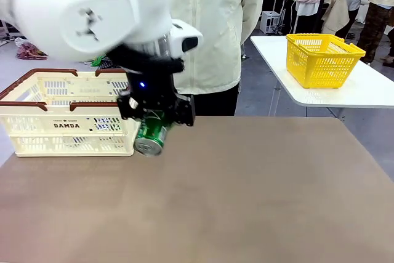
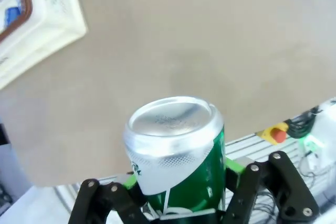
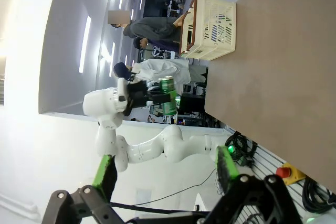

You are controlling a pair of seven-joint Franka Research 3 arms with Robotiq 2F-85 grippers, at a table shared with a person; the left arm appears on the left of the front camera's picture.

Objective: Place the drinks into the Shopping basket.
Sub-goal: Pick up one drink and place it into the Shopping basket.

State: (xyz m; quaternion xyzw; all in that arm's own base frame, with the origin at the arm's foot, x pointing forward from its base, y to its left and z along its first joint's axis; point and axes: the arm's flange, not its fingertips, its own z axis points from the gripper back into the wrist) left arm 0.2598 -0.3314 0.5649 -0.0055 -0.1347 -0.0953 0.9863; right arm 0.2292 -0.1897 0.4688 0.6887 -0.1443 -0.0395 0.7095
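1. One green can [image 1: 151, 136] is in view, held tilted above the counter [image 1: 246, 195], just right of the cream basket's front corner, its silver end facing the front camera.
2. The left end effector [image 1: 155, 115] is clamped on that can; in the left wrist view its fingers [image 2: 239, 182] press both sides of the can [image 2: 178, 156].
3. One cream basket [image 1: 61, 112] stands at the counter's left rear.
4. One yellow basket [image 1: 321, 60] sits on a separate white table.
5. The right end effector [image 3: 165, 174] hangs spread wide, holding nothing.
6. One person [image 1: 215, 29] stands behind the counter.
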